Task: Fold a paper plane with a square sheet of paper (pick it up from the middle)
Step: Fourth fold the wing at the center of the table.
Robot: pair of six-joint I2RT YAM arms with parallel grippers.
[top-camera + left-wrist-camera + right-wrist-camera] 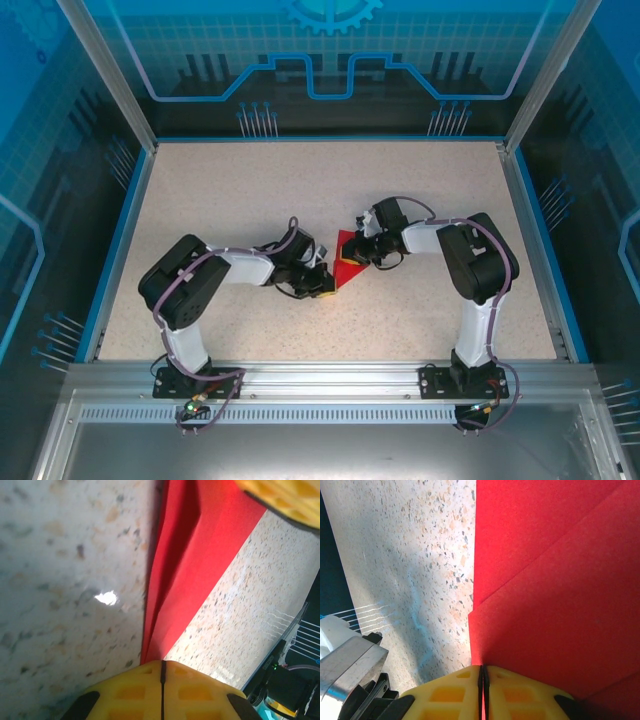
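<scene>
The square sheet of paper (pixel 348 262) is bright red and folded into a layered wedge at the middle of the table, between both grippers. My left gripper (pixel 324 288) meets its near left end. In the left wrist view the paper (pixel 200 570) narrows down to my left gripper (pixel 162 662), whose yellow jaws are pressed together on that narrow end. My right gripper (pixel 366 256) comes in from the right. In the right wrist view it (pixel 481 667) is nearly shut at the edge of the paper (pixel 560 580), with red showing in the seam. A right fingertip (pixel 285 497) rests at the paper's far end.
The speckled table (pixel 250 190) has a blue rim (pixel 120 230) on its sides and a metal rail (pixel 330 375) along the near edge, where both arm bases are bolted. Slanted frame posts (pixel 105 70) rise at the back corners.
</scene>
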